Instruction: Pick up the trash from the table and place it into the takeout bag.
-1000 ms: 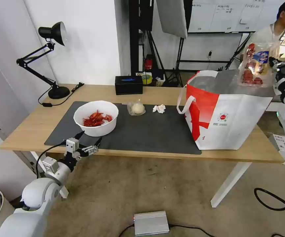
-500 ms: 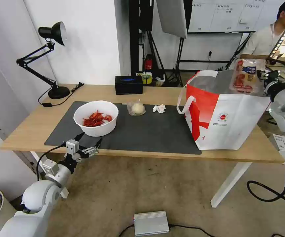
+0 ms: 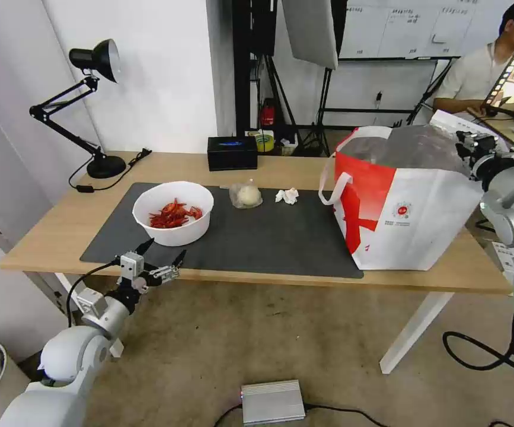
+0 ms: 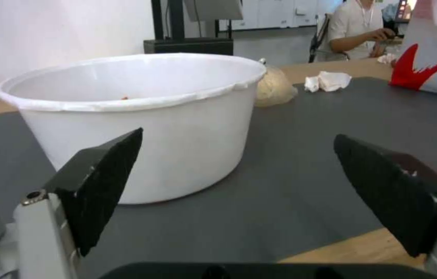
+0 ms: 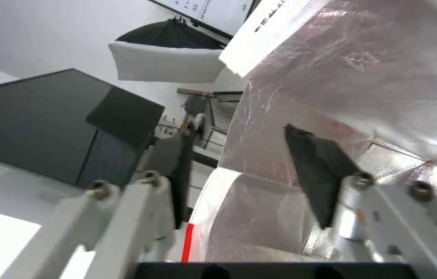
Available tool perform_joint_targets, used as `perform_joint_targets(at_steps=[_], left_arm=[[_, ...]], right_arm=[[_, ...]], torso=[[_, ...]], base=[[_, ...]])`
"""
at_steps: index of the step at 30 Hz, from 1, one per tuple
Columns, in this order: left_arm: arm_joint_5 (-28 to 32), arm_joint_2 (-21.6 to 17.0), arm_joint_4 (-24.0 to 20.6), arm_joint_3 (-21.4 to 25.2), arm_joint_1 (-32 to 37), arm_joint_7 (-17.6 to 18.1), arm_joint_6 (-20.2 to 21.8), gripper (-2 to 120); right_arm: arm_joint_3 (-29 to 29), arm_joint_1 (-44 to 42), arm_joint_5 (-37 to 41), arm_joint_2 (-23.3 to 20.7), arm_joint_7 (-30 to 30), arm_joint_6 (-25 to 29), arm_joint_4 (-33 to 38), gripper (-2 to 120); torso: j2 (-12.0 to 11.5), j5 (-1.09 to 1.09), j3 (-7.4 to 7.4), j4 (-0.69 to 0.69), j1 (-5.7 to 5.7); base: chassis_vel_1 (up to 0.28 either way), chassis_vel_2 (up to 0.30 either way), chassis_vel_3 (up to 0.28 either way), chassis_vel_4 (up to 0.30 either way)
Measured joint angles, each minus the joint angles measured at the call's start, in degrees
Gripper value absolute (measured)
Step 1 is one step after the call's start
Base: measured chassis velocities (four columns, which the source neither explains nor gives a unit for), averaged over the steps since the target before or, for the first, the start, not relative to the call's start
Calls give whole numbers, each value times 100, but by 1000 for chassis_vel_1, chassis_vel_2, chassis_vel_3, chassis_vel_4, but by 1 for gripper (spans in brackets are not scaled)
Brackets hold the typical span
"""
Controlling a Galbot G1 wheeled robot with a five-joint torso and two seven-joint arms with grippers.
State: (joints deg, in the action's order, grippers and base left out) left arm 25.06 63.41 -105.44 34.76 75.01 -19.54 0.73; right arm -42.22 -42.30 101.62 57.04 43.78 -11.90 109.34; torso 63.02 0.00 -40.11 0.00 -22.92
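1. The landmark is the large dark grey rectangular mat [image 3: 257, 237], which lies on the long light-wood table [image 3: 55, 231] with white legs.
2. The large white takeout bag [image 3: 405, 201] with a red panel, a small red logo and white strap handles stands upright just off the mat's right end, its base overlapping that end slightly. Its mouth is open and shows the silver foil lining [image 5: 363, 73].
3. The right gripper [image 3: 467, 145] is at the far right rim of the bag, well away from the mat. In the right wrist view its two black fingers [image 5: 317, 170] stand spread apart with nothing between them, the foil lining right behind them.
4. The white round plastic bowl [image 3: 174, 212] with red shells sits on the mat's left part, towards the near edge.
5. The clear bag with a pale round bun [image 3: 246, 194] lies on the mat near its far edge, about midway along.
6. The crumpled white tissue [image 3: 287, 196] lies on the mat just to the right of the bun bag, apart from it.
7. The left gripper [image 3: 162, 252] hovers just off the mat's near left edge, in front of the bowl. Its black fingers [image 4: 102, 182] are spread wide and hold nothing; the bowl's wall [image 4: 177, 128] fills the space beyond them.
8. A black rectangular tissue box [image 3: 232, 153] stands on the table beyond the mat's far edge.
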Motion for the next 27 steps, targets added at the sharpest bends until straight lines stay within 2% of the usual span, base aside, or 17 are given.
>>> perform_joint_targets(at_steps=[1, 4, 9, 11, 12, 14, 15, 17, 23, 27], left_arm=[[0, 0, 0, 0, 0, 0, 0, 100], [-15, 45, -8, 5, 36, 4, 0, 100], [-16, 52, -17, 20, 45, 5, -2, 100], [-18, 63, -18, 32, 49, 6, -9, 100], [-18, 63, -18, 32, 49, 6, -9, 100], [-23, 84, -29, 40, 68, 6, -11, 100], [-23, 84, -29, 40, 68, 6, -11, 100], [-35, 100, -59, 46, 100, 6, -12, 100], [-51, 130, -74, 51, 125, 5, -17, 100], [-84, 183, -93, 59, 159, 5, -33, 100]], right_arm=[[0, 0, 0, 0, 0, 0, 0, 48], [-4, -99, -95, 8, -335, 2, 111, 63], [9, -235, -271, 8, -832, 13, 253, 75], [79, -406, -665, 22, -1370, 42, 419, 88], [79, -406, -665, 22, -1370, 42, 419, 88], [134, -538, -981, 36, -1746, 55, 526, 96], [134, -538, -981, 36, -1746, 55, 526, 96], [208, -697, -1337, 45, -2288, 55, 645, 100], [357, -888, -1756, 94, -2996, 127, 864, 100], [584, -1179, -2415, 168, -3607, 220, 1082, 100]], torso=[[0, 0, 0, 0, 0], [0, 0, 0, 0, 0], [0, 0, 0, 0, 0], [0, 0, 1, 0, 1], [0, 0, 1, 0, 1], [0, 0, 0, 0, 0], [0, 0, 0, 0, 0], [0, 0, 0, 0, 1], [0, 0, 0, 0, 0], [1, 0, 0, 0, 1]], base=[[0, 0, 0, 0], [0, 0, 0, 0], [0, 0, 0, 0], [0, 0, 0, 0], [0, 0, 0, 0], [0, 0, 0, 0], [0, 0, 0, 0], [0, 0, 0, 0], [0, 0, 0, 0], [0, 0, 0, 0]])
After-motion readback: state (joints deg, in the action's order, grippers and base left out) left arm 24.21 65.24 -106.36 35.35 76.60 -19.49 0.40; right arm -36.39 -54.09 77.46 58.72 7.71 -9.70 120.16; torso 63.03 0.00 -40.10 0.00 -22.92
